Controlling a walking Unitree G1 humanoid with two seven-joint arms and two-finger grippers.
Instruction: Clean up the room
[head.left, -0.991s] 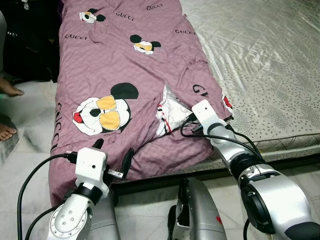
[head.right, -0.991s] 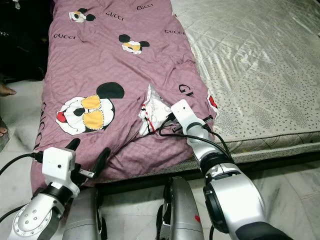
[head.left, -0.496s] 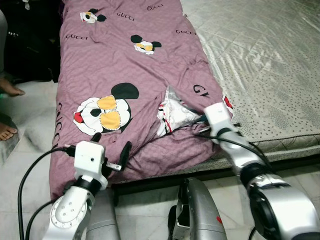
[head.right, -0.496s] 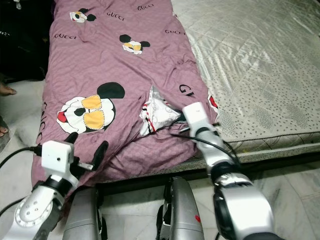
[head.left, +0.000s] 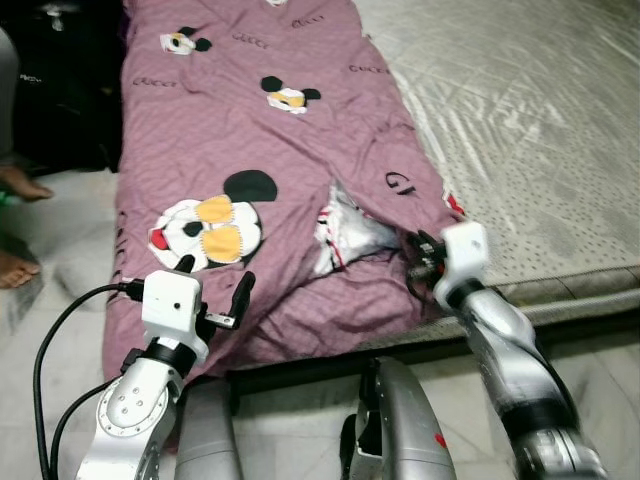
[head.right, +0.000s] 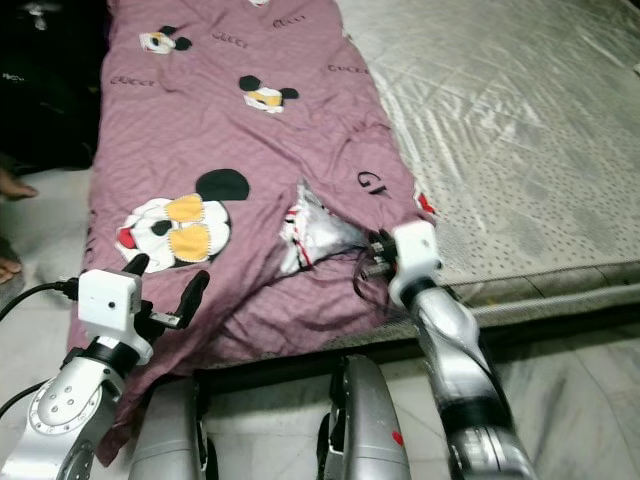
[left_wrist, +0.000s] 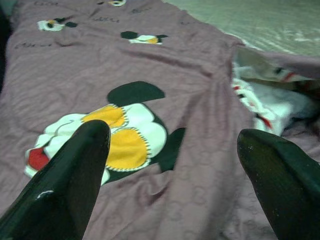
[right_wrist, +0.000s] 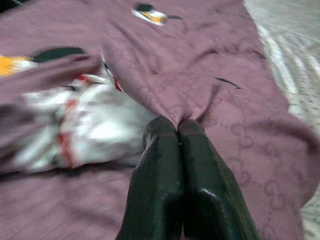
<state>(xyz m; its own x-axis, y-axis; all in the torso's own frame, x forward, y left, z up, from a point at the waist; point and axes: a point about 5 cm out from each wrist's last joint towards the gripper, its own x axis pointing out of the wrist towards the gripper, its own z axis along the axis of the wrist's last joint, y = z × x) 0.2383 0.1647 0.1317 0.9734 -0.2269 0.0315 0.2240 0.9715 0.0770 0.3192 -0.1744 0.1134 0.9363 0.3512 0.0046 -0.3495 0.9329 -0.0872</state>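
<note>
Nearest the robot, at the foot of the bed, the left gripper (head.left: 213, 283) hovers over the mauve blanket (head.left: 250, 130) with its 2 fingers spread wide, gripping nothing. Beside it, the right gripper (right_wrist: 177, 127) has its fingers pressed together on a pinch of the blanket's edge, next to the white lining (head.left: 345, 232) exposed by a turned-back fold. I judge the step in hand to be straightening the blanket; the next move probably calls for drawing that pinched edge out across the bare mattress (head.left: 530, 120) while the left gripper stays open and empty. How much cloth sits between the closed fingers is hard to judge. Farther off, a person's foot (head.left: 18, 271) shows on the floor, and the blanket's far end is cut off.
</note>
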